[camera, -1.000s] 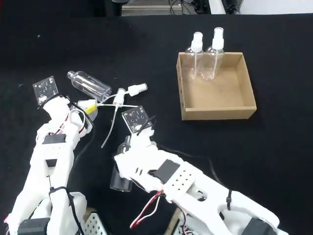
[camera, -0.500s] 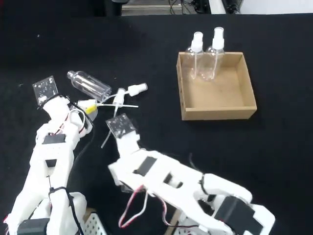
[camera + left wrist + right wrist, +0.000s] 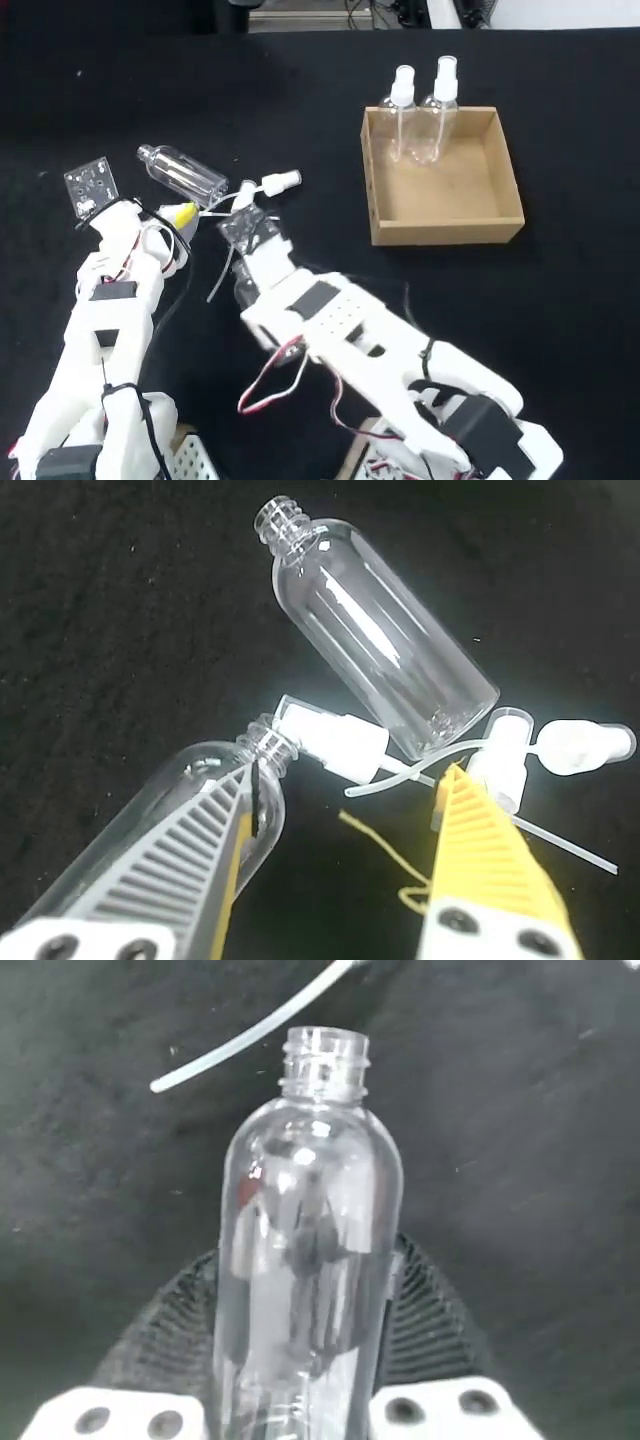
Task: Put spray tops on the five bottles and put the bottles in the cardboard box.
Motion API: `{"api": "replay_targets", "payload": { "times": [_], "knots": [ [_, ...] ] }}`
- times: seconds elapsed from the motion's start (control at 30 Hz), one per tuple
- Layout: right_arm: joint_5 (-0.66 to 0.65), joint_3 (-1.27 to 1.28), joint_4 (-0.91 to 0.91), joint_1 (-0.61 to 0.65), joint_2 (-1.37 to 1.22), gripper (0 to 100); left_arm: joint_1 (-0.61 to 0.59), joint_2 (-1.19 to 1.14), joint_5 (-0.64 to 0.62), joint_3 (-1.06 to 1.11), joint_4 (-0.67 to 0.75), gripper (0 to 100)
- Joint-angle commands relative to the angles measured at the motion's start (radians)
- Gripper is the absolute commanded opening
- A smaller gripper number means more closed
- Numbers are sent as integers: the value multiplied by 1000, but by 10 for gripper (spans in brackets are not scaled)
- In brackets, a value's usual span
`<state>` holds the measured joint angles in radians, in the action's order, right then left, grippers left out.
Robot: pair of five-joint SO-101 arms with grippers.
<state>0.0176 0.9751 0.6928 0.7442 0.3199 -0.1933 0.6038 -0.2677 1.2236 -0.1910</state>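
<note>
Plainly clear plastic bottle [image 3: 310, 1260], threaded neck open.

no legible text, no labels, no numbers

The cardboard box [image 3: 447, 232] sits open-topped on the black surface [image 3: 560, 320]. Against its far wall one capped bottle [image 3: 401, 120] stands upright just beside the other capped bottle [image 3: 437, 115], both clear with white spray tops. Well apart, a clear lying bottle [image 3: 385, 670], neck bare, rests on its side near three loose spray tops [image 3: 335, 742]. A second bare bottle [image 3: 170, 820] lies with its mouth at one top. A third bare bottle [image 3: 305, 1250] is clamped between the right gripper [image 3: 305, 1290] fingers.
</note>
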Motion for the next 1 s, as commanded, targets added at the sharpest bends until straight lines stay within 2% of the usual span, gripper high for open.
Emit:
{"api": "replay_targets", "payload": {
  "times": [0.0,0.03,0.23,0.33,0.57,0.83,0.97],
  "knots": [
    [-290,-74,-9,-41,2,41,-12,28,-6,-10,20,285],
    [-327,-79,9,-41,-5,70,-12,28,-6,-10,20,285],
    [-333,-131,132,-31,-22,345,-10,28,-6,-10,18,285],
    [-330,-173,203,-31,-22,425,-10,28,-6,-12,18,285],
    [-201,-228,316,-31,-24,434,-10,28,-6,-13,20,285],
    [-143,-254,322,44,-68,434,-10,28,-6,-13,23,285],
    [-149,-323,315,3,-205,433,-12,28,-6,-12,20,285]
  ]
}}
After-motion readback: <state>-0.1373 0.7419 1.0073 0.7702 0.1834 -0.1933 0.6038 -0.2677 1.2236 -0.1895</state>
